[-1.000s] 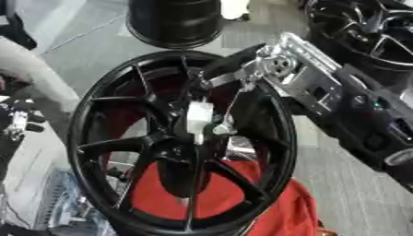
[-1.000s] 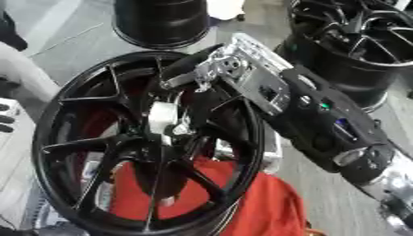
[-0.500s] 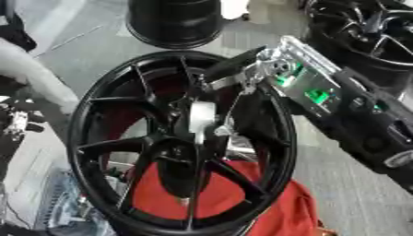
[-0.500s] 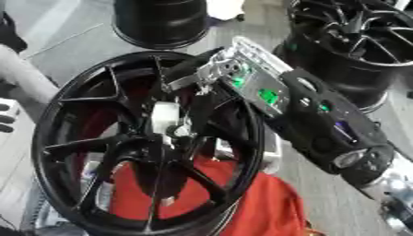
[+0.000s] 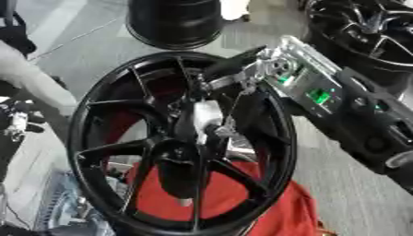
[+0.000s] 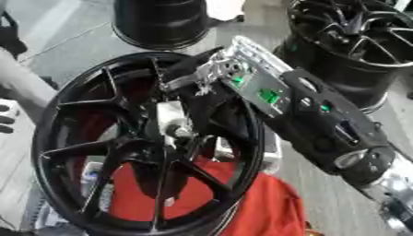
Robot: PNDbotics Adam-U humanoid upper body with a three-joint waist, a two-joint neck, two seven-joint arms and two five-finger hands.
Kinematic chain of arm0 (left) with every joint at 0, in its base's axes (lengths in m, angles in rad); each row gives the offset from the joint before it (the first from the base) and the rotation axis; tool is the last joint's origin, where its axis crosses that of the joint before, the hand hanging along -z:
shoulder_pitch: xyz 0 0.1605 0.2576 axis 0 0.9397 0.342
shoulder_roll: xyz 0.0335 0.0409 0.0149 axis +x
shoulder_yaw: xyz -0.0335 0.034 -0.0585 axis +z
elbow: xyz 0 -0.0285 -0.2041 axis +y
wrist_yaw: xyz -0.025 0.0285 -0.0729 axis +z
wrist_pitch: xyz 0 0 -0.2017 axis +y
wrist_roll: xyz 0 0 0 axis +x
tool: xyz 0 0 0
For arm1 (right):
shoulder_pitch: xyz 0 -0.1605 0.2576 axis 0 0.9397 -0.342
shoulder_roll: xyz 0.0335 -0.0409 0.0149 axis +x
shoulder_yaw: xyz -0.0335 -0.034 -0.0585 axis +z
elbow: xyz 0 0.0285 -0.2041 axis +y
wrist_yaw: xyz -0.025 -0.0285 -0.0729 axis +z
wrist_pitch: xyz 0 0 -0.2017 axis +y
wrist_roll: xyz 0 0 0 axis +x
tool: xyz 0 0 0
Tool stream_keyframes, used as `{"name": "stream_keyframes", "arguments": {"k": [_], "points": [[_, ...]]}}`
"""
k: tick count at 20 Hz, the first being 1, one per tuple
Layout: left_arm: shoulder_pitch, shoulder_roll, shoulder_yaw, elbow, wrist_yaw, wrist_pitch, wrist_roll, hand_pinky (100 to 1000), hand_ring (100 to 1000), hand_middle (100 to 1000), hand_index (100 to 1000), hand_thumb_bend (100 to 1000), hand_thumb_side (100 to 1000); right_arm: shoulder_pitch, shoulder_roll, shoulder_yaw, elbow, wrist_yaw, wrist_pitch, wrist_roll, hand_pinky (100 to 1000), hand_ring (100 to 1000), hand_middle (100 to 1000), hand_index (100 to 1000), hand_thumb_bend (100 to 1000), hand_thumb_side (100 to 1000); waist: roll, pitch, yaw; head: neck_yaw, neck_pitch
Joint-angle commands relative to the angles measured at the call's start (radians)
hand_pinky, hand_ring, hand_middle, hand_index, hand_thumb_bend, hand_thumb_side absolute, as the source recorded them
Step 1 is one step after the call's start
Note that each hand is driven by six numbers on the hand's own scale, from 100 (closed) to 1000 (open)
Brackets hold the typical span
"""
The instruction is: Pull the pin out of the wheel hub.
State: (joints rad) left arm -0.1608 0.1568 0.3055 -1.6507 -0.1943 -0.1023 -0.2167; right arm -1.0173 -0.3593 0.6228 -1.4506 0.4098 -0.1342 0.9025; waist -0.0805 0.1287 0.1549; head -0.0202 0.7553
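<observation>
This looks like a car wheel workshop or garage. A large black alloy wheel point(image 5: 174, 147) with thin spokes fills the middle, lying over a red cloth point(image 5: 266, 207). Another black spoked wheel point(image 6: 355, 41) stands at the upper right, and a black round drum-like part point(image 5: 174, 20), perhaps a tyre or rim, sits at the top on a grey carpeted floor point(image 5: 89, 41). Bits of metal hardware point(image 5: 16, 126) show at the left edge, too blurred to name.
</observation>
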Motion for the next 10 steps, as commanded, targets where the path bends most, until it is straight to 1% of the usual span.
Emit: {"name": "stream_keyframes", "arguments": {"k": [1,4,6,8,10], "points": [[-0.011,0.014,0.002,-0.017,-0.002,0.000,-0.002,572,608,644,845,100,729,-0.035,-0.030,-0.026,-0.051,-0.026,0.015,-0.003,387,470,540,729,100,277,0.009,-0.016,-0.003,0.001,-0.006],[-0.010,0.016,0.003,-0.016,-0.001,0.001,-0.002,573,609,644,845,100,729,-0.053,-0.052,-0.049,-0.095,-0.043,0.031,-0.006,394,475,543,733,100,270,0.007,-0.020,-0.007,0.003,-0.004],[-0.008,0.019,0.005,-0.016,-0.001,0.002,0.000,572,608,644,845,100,729,-0.056,-0.083,-0.079,-0.134,-0.056,0.043,-0.015,393,474,540,733,100,262,0.006,-0.023,-0.012,0.008,-0.003],[-0.006,0.022,0.007,-0.016,-0.001,0.003,0.003,572,609,644,845,100,728,-0.048,-0.129,-0.122,-0.175,-0.073,0.060,-0.038,396,475,539,734,100,251,0.004,-0.027,-0.019,0.013,-0.001],[-0.005,0.026,0.010,-0.015,-0.001,0.004,0.005,573,609,644,845,100,728,-0.022,-0.193,-0.178,-0.213,-0.085,0.077,-0.075,394,473,537,735,100,242,0.002,-0.030,-0.027,0.020,0.000]]}}
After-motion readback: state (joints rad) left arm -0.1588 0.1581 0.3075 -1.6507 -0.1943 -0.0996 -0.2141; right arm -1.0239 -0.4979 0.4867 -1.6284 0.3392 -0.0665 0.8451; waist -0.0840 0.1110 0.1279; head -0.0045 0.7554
